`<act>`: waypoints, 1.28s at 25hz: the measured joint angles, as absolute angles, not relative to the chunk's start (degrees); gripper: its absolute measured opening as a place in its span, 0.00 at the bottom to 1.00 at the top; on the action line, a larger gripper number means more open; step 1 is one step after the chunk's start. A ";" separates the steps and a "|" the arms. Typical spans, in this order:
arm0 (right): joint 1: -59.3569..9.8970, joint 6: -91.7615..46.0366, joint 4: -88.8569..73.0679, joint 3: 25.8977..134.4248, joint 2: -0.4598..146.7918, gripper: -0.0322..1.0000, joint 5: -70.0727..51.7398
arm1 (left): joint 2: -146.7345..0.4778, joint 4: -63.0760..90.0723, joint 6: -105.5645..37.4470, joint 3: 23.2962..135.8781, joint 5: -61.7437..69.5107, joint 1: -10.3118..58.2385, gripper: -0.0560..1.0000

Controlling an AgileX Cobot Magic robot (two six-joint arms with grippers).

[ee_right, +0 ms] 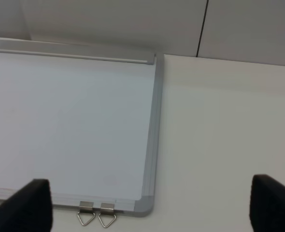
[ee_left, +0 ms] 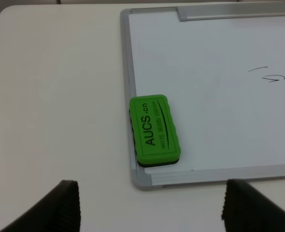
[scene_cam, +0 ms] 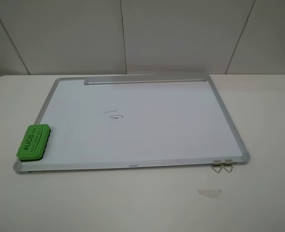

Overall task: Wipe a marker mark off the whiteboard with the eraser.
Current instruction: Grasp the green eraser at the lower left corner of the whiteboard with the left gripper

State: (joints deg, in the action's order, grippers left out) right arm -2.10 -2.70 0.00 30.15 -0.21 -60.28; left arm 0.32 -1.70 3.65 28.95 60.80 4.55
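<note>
The whiteboard (scene_cam: 157,130) lies flat on the table, its grey tray strip at the far side. A thin black marker mark (scene_cam: 116,115) sits near the board's middle. The green eraser (scene_cam: 33,141) rests on the board's near-left corner, lettering up. In the left wrist view the eraser (ee_left: 154,129) lies ahead of my open left gripper (ee_left: 152,212), apart from its dark fingers (ee_left: 65,205), and the marker mark (ee_left: 268,75) shows further off. My right gripper (ee_right: 149,208) is open, raised short of the board's near-right corner (ee_right: 145,205), holding nothing. Neither gripper appears in the exterior high view.
Two small metal clips (scene_cam: 222,166) hang off the board's near-right edge, also visible as clips (ee_right: 96,215) in the right wrist view. A small scrap of clear tape (scene_cam: 209,193) lies on the white table (scene_cam: 268,121) in front of them. A panelled wall stands behind.
</note>
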 joint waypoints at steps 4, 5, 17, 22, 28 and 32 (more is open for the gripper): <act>-2.10 -2.70 0.00 30.15 -0.21 0.82 -60.28 | 0.32 -1.70 3.65 28.95 60.80 4.55 0.65; -2.10 -2.70 0.00 30.15 -0.21 0.82 -60.28 | 0.32 -1.70 3.65 28.95 60.80 4.55 0.65; -2.10 -2.70 0.00 30.15 -0.21 0.82 -60.28 | 0.32 -1.22 3.76 28.95 60.80 4.55 0.65; -2.10 -2.70 0.00 30.15 -0.21 0.82 -60.28 | 0.32 -1.22 3.95 28.95 60.80 4.55 0.65; -2.10 -2.70 0.00 30.15 -0.21 0.82 -60.28 | 0.32 -1.03 6.64 28.95 60.80 4.55 0.65; -2.10 -2.70 0.00 30.15 -0.21 0.82 -60.28 | -3.29 -0.89 9.74 29.55 61.04 4.55 0.65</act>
